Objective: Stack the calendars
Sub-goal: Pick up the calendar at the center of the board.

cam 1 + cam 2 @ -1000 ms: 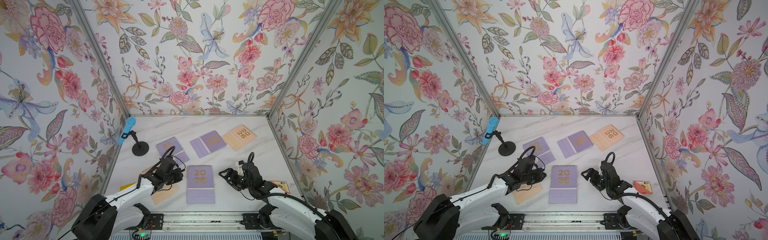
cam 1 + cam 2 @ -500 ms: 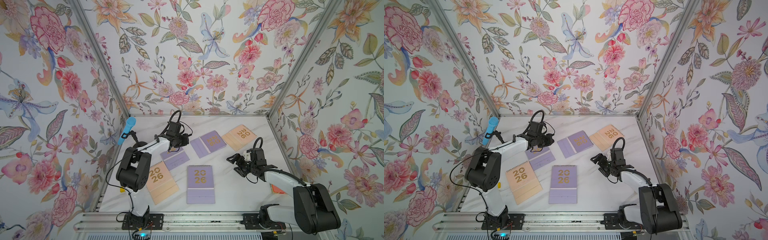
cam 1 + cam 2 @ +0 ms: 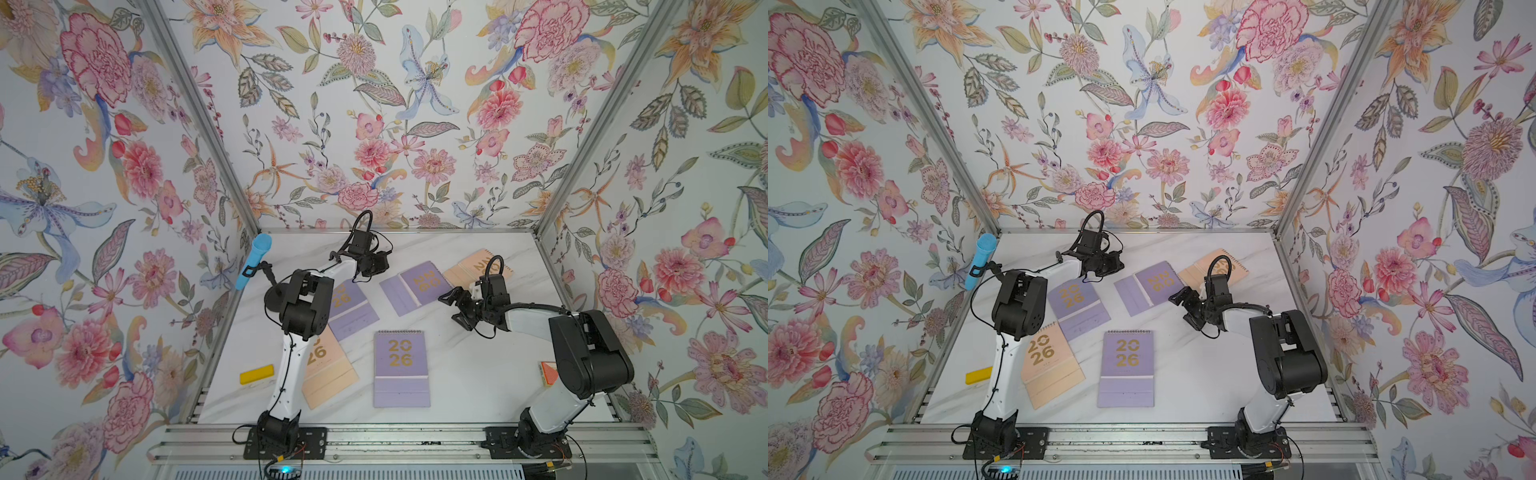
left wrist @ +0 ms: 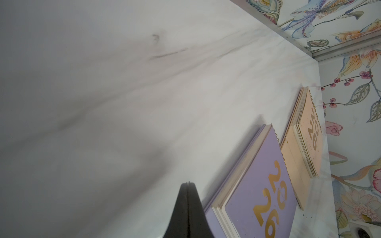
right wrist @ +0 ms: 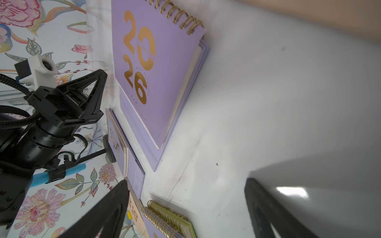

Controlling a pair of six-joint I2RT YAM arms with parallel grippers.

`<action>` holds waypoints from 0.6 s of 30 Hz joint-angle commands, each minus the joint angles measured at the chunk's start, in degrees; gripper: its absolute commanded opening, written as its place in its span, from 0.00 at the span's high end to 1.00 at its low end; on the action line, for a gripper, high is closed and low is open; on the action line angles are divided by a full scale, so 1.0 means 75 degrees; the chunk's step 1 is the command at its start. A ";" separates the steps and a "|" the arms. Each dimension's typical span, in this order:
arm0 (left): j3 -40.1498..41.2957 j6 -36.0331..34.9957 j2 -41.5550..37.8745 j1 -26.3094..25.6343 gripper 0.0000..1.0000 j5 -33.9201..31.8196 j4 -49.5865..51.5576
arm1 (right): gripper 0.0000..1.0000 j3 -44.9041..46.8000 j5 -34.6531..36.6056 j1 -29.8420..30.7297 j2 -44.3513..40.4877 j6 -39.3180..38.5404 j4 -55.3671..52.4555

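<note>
Both arms have swung out from the near edge of the marble table (image 3: 478,374) toward its back half in the last second, and none of the calendars has shifted with them. That looks to me like the reach for the next pick, with no calendar lifted yet.

The left pincer (image 3: 380,266) has its fingers pressed together on nothing and hangs over bare marble. The back lavender calendar (image 4: 257,185) lies just beside its tip, with the back peach calendar (image 4: 307,140) just beyond that. A second one, the left lavender calendar (image 3: 351,309), lies back along the left forearm.

The right pincer (image 3: 453,309) has its fingers apart and empty. The same back lavender calendar sits just ahead of the gap, so both arms seem to be closing on it from opposite ends.

Well behind both pincers, toward the arm bases, lie the front lavender calendar (image 3: 401,368) and the front peach calendar (image 3: 332,374), which is partly under the left arm. The right wrist view shows a yellow-green edge (image 5: 188,226) under the front lavender's spiral. This may be the yellow calendar already beneath it. If so, four remain loose.
</note>
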State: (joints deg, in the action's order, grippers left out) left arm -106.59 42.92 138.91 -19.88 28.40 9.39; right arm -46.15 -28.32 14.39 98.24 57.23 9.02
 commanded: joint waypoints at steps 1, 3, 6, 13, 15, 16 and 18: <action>-0.0742 0.0230 0.0457 0.0028 1.00 0.0368 0.0037 | 0.11 -0.0361 0.0154 0.0185 0.0430 0.0278 0.0069; -0.1036 0.0269 0.0676 0.0015 1.00 0.0484 0.0071 | 0.11 -0.0515 0.0293 0.0290 0.0632 0.0370 0.0075; -0.1268 0.0276 0.0882 -0.0024 1.00 0.0556 0.0176 | 0.11 -0.0704 0.0429 0.0389 0.0930 0.0498 0.0119; -0.1386 0.0220 0.1180 -0.0259 1.00 0.0748 0.0301 | 0.11 -0.1063 0.0538 0.0497 0.1394 0.0689 0.0215; -0.1386 0.0190 0.1228 -0.0334 1.00 0.0760 0.0317 | 0.11 -0.1124 0.0554 0.0505 0.1483 0.0721 0.0256; -0.1375 0.0184 0.1258 -0.0366 1.00 0.0769 0.0339 | 0.11 -0.1141 0.0564 0.0514 0.1530 0.0756 0.0284; -0.1354 0.0190 0.1293 -0.0407 1.00 0.0761 0.0352 | 0.11 -0.1142 0.0564 0.0527 0.1611 0.0813 0.0390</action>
State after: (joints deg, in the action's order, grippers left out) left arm -115.94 44.38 146.71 -21.80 33.10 9.65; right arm -54.92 -26.81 18.00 107.37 61.65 14.06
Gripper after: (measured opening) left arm 0.049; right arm 0.888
